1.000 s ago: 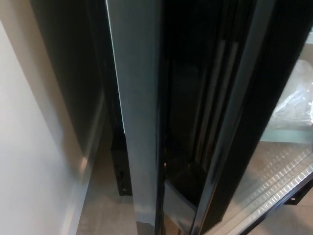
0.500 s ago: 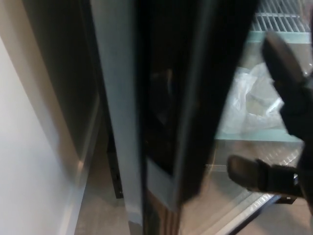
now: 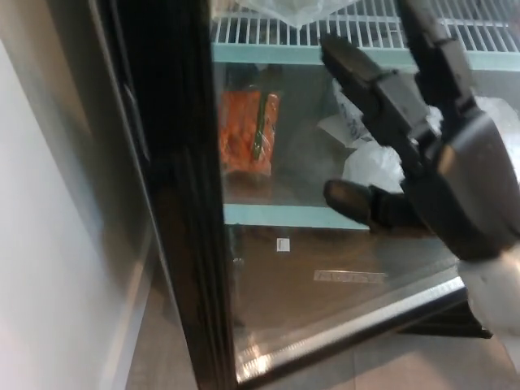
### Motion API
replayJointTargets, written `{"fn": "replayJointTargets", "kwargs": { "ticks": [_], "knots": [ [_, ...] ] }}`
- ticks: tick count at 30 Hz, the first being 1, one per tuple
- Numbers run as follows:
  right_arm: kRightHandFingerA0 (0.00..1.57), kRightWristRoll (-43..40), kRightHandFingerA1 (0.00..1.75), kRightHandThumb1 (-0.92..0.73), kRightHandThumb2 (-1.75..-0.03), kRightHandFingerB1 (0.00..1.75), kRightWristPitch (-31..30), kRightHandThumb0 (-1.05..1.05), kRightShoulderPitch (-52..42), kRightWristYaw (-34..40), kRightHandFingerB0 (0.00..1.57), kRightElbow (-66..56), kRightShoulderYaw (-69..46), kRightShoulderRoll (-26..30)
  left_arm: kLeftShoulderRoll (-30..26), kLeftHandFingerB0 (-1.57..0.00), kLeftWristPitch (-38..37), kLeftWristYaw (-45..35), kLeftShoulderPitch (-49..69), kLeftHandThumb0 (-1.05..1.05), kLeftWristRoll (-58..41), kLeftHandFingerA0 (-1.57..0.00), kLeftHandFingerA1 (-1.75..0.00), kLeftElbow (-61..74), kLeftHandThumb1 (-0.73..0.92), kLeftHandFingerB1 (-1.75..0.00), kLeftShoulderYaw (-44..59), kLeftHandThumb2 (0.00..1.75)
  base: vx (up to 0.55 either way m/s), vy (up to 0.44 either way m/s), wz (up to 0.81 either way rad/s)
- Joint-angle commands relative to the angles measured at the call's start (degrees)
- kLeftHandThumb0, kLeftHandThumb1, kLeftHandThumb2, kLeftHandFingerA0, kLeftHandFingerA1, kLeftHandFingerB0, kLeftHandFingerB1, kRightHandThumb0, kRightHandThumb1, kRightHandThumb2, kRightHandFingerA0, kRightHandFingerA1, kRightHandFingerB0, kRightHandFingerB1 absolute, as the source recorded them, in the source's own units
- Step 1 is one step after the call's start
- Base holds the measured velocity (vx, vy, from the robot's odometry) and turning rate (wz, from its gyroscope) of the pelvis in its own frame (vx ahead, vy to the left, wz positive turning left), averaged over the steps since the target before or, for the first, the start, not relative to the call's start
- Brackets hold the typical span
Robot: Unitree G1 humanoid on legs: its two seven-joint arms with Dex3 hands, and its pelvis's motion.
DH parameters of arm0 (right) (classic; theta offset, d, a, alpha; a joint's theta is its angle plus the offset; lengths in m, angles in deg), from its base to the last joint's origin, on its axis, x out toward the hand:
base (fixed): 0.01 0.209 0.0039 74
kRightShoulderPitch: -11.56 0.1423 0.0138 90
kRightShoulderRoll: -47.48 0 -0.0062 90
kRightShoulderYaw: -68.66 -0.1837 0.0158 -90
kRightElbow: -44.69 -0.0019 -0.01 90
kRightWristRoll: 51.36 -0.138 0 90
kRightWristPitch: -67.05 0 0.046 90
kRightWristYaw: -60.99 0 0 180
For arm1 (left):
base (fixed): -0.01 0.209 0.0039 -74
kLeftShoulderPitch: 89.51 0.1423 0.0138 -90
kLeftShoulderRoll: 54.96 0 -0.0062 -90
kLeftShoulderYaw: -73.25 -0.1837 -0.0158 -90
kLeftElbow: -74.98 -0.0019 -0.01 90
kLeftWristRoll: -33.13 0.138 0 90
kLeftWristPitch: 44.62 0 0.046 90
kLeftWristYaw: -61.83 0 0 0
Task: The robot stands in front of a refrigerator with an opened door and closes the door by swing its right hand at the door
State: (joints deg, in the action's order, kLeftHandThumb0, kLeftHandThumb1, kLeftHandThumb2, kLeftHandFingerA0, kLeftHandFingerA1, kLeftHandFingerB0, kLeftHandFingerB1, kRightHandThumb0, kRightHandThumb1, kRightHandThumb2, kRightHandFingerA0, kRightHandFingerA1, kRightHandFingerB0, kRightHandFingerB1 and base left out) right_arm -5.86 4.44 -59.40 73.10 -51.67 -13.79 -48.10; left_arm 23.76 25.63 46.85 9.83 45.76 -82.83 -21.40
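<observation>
Refrigerator door (image 3: pixel 325 276) glass, right hand (image 3: pixel 431 154) fingers spread — orange packet (image 3: pixel 248 130) behind

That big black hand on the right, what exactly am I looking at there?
It is the robot's right hand, coming in from the right: glossy black, hard-looking, with two thick jointed fingers reaching up-left and a stubby thumb pointing left below them. The fingers are spread and hold nothing. A pale wrist section shows beneath it. It is raised before the refrigerator door's glass; whether it touches is unclear.
</observation>
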Motion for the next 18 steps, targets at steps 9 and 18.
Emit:
{"fn": "replayJointTargets", "kwargs": {
  "ticks": [9,18],
  "knots": [
    [0.06,12.2,0.2,-0.81,-0.71,0.22,-20.7,-0.71,23.2,-4.4,0.11,46.6,8.8,6.7,-2.1,-0.26,-0.7,-0.8,-2.4,-0.53,1.1,-0.32,-0.33,0.2,0.82,-0.3,-1.3,0.64,0.0,0.0,0.0],
    [0.06,9.5,0.22,-0.87,-0.66,0.25,-19.7,-0.67,23.4,-2.9,0.11,49.2,10.4,8.7,-2.3,-0.26,-0.4,-0.7,-3.6,-0.53,1.6,-0.33,-0.33,-0.6,0.81,-0.3,-2.2,0.64,0.0,0.0,0.0]
  ]
}}
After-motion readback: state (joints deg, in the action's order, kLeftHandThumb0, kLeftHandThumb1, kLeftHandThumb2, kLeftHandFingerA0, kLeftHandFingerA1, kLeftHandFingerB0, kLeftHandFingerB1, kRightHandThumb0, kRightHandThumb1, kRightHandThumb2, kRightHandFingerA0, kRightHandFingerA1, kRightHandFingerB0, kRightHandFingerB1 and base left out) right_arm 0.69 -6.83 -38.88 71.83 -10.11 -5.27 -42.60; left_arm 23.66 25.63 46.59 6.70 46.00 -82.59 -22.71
